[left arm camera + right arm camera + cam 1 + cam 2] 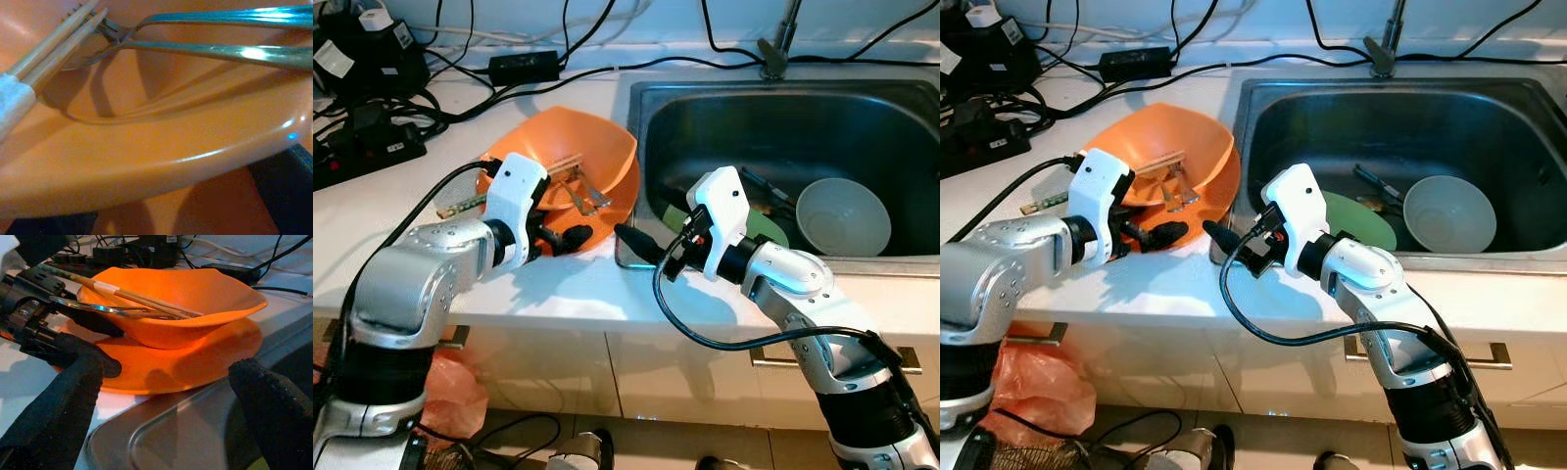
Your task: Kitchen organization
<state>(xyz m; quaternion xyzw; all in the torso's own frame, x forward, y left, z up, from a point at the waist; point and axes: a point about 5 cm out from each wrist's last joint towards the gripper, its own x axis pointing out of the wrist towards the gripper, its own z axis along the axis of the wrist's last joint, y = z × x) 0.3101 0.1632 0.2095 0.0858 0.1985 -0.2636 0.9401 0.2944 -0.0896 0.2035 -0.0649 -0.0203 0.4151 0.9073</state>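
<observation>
Left tool [570,238] sits at the near rim of the glossy orange plastic bowl [597,157], its black fingers spread apart with both tips outside the bowl, below the rim; they are not pinching the rim. Seen from the head, the bowl stands on a flat orange plastic plate [612,217] on the white worktop [558,289], just beyond this tool and hard against the steel sink [651,98]. Inside the bowl lie a pair of wooden chopsticks [509,184] and a metal fork and a metal spoon, probably gathered there so everything can be shifted in one lift. Right tool [634,241] hovers over the worktop's edge at the sink's near corner, pointing at the bowl and holding nothing.

Beyond the right tool, the sink holds a pale ceramic bowl [1445,213], a green plate [1363,220] and dark utensils [1376,186].

Looking along the left tool, the orange rim fills the foreground, with the chopsticks and fork and spoon handles crossing just past it and black fingertips [286,186] below the rim.

Looking along the right tool, its two black fingers [73,396] stand wide apart and empty, framing bowl and plate ahead, likely ready to steady the far side.
</observation>
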